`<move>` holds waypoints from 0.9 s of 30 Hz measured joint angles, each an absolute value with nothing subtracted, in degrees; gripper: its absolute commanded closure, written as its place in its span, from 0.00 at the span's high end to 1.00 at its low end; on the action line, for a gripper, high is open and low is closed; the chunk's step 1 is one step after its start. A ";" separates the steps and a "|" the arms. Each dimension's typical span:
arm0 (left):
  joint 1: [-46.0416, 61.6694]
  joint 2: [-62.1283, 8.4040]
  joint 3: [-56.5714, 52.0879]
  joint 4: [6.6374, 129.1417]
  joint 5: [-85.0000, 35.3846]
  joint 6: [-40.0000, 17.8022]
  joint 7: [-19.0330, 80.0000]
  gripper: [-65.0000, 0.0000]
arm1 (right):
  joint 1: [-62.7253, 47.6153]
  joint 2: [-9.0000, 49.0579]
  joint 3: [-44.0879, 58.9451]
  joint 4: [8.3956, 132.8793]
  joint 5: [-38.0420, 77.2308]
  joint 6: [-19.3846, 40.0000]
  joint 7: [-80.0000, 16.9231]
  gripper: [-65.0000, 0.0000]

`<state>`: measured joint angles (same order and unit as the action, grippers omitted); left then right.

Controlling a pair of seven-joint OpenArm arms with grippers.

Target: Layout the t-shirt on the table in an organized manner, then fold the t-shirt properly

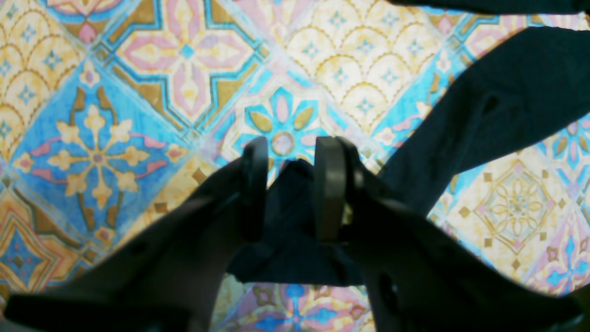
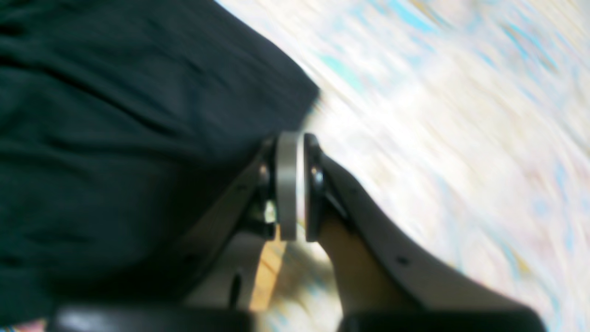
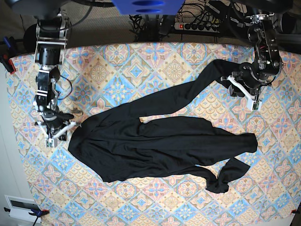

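The black t-shirt [image 3: 155, 146] lies crumpled across the middle of the patterned table [image 3: 141, 61], with one long strip pulled up toward the far right. My left gripper [image 3: 233, 84] hovers part open above the end of that strip. In the left wrist view the gap of the left gripper [image 1: 292, 147] is empty, with the t-shirt lying on the table [image 1: 138, 92] below. My right gripper [image 3: 60, 131] sits at the shirt's left edge. In the blurred right wrist view the right gripper [image 2: 295, 138] has its pads together beside the t-shirt [image 2: 115, 138]; no cloth shows between them.
A twisted bundle of the shirt [image 3: 223, 179] lies at the lower right. Cables and a power strip [image 3: 197, 26] run behind the table's far edge. A blue object [image 3: 148, 5] is at the top. A white box [image 3: 21, 205] sits off the table's near left corner.
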<state>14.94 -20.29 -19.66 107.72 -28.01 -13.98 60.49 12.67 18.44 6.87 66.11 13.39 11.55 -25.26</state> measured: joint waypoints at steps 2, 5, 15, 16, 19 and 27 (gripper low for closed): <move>14.90 -20.29 -19.49 107.72 -28.08 -14.02 60.47 0.27 | 10.94 18.22 6.81 67.11 13.43 12.01 -26.65 0.04; 14.90 -20.32 -19.51 107.72 -28.08 -14.04 60.51 0.27 | 9.87 17.80 6.59 67.83 13.61 12.45 -26.57 0.04; 14.76 -20.32 -19.51 107.72 -28.03 -14.00 60.49 0.27 | 10.48 17.78 6.20 74.00 13.91 12.27 -26.06 0.26; 14.74 -20.32 -19.51 107.72 -28.05 -14.00 60.49 0.27 | 10.68 17.69 6.15 73.87 13.89 12.25 -25.89 0.28; 14.90 -20.32 -19.51 107.72 -28.05 -14.02 60.49 0.27 | 10.48 17.74 6.15 70.32 13.69 11.97 -26.00 0.29; 14.87 -20.32 -19.59 107.74 -28.10 -14.06 60.49 0.27 | 17.89 17.72 1.02 63.68 13.74 12.01 -25.23 0.29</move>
<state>14.87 -20.32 -19.59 107.74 -28.10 -14.06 60.49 17.89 17.72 1.02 63.68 13.74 12.01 -25.23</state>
